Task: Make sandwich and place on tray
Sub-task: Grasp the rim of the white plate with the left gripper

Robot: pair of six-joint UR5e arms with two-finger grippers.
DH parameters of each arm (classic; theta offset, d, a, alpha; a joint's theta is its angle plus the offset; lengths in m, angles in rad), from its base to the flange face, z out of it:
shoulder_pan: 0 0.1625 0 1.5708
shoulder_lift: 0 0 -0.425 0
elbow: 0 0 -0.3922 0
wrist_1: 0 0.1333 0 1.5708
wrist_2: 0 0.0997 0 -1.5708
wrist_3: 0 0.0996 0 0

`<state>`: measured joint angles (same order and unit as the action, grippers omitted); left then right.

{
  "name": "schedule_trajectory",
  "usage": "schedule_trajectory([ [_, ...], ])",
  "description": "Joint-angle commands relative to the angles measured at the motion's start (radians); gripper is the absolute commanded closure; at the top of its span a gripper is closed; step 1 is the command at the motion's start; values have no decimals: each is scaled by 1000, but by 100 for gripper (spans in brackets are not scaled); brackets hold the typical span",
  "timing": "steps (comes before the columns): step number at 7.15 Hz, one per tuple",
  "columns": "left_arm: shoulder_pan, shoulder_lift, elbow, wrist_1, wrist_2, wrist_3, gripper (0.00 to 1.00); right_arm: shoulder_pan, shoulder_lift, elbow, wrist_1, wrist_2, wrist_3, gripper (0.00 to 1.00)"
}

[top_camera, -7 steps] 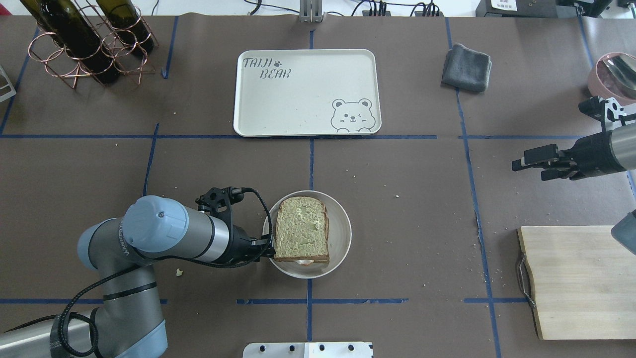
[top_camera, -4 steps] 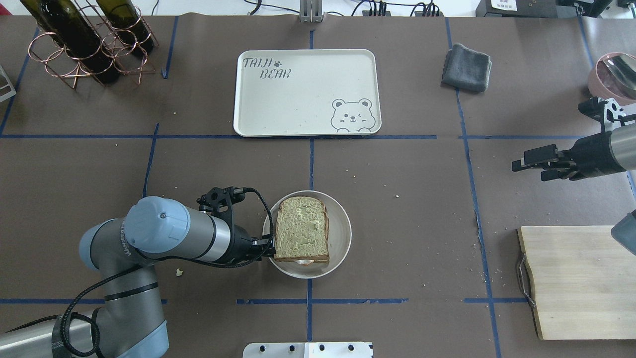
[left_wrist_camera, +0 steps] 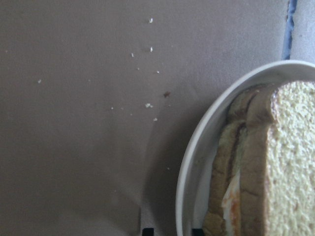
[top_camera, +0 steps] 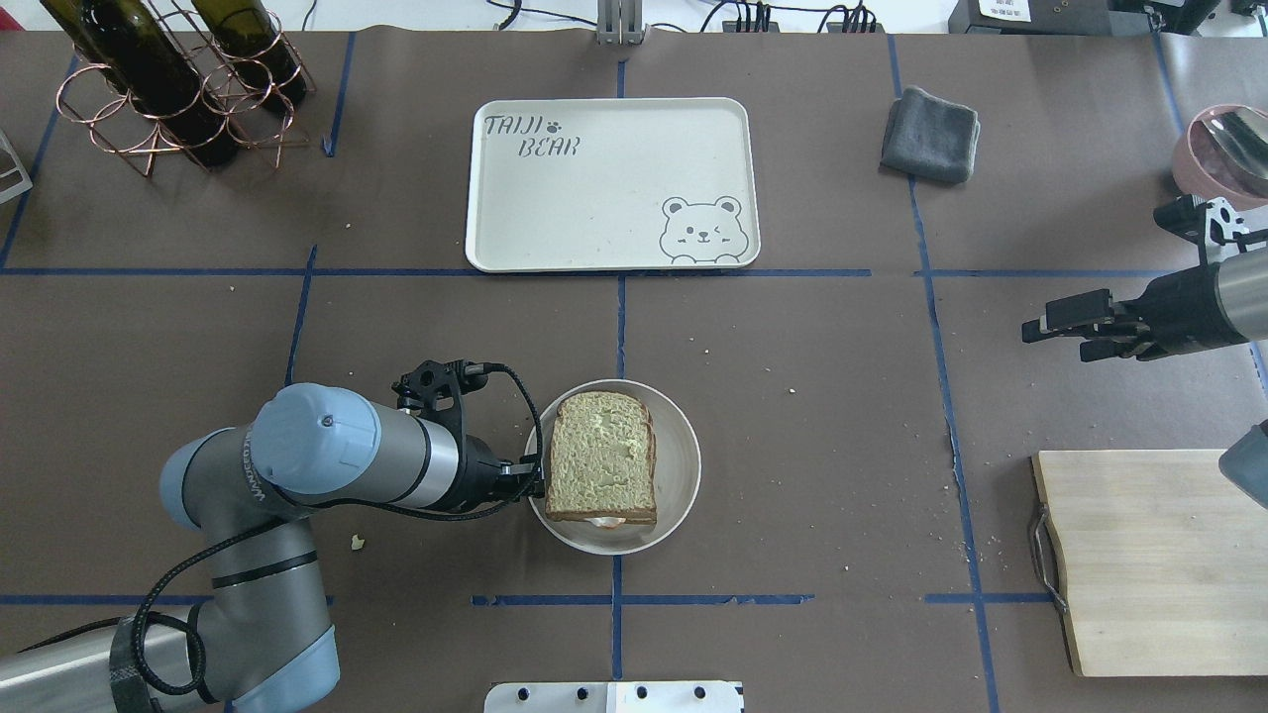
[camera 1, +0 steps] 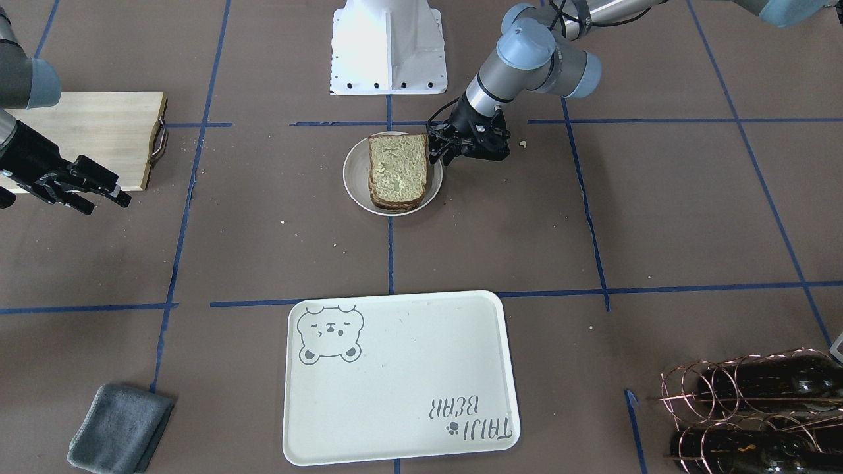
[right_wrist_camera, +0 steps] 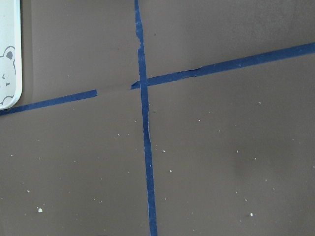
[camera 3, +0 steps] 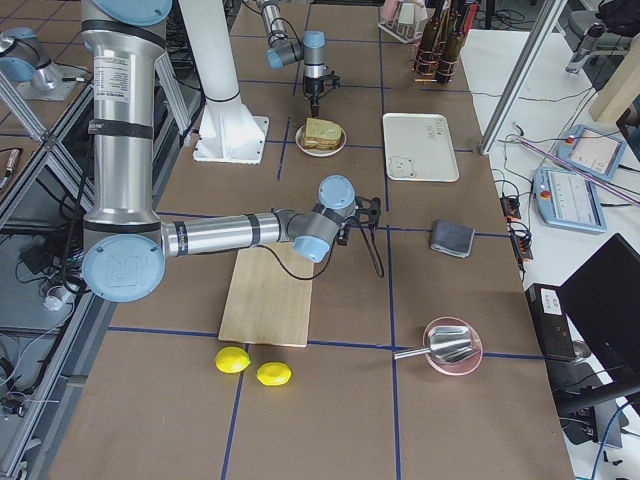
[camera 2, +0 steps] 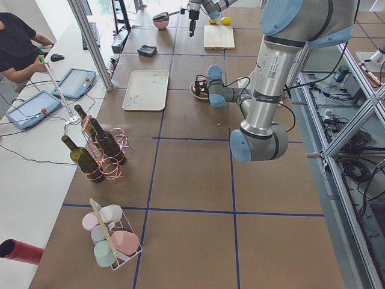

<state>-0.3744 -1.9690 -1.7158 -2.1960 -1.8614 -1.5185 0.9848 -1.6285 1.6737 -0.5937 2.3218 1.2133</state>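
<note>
Left jaws: set low at the 9 o'clock side of the plate (top_camera: 682,465) as seen from overhead. They stand narrowly parted astride its rim. In the left wrist view the outer fingertip (left_wrist_camera: 147,230) is seen just clear of the rim, with a strip of table (top_camera: 792,475) between them.
Right jaws: held wide apart above bare table, with nothing between the fingers (top_camera: 1065,309). They are found at about 2 o'clock from the plate, well apart from it.
Sandwich (top_camera: 601,458): lying flat on the plate, two slices stacked, pale top face up. A little white and orange egg is seen at the 6 o'clock edge.
Plate: resting on the table, near the robot's side, close to the centre tape line.
Tray (top_camera: 594,198): lying at 12 o'clock from the plate, well apart from it, with nothing on it. The bear face is seen in its 4 o'clock corner, the lettering in its 10 o'clock corner.
Wooden board (top_camera: 1159,564): lying at 4 o'clock from the plate, by the table edge.
Grey cloth (top_camera: 929,135): folded, at 3 o'clock from the tray.
Bottle rack (top_camera: 168,89): placed at 9 o'clock from the tray, with dark bottles held in it.
</note>
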Motion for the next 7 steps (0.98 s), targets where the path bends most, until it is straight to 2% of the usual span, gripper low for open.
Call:
schedule_trajectory([
  [1,-4,-1,4,-1,2,8,66,0,-2,1,2,-4,0,0],
  [4,-4,-31,41,-4,4,6,68,0,-8,1,5,-7,0,0],
  [5,-4,-34,44,-4,4,6,78,0,-11,1,6,-4,0,0],
  [6,-4,-37,48,-4,2,5,100,0,-11,3,8,-1,0,0],
  [7,-7,-37,44,-10,2,-3,100,0,-13,4,8,1,0,0],
])
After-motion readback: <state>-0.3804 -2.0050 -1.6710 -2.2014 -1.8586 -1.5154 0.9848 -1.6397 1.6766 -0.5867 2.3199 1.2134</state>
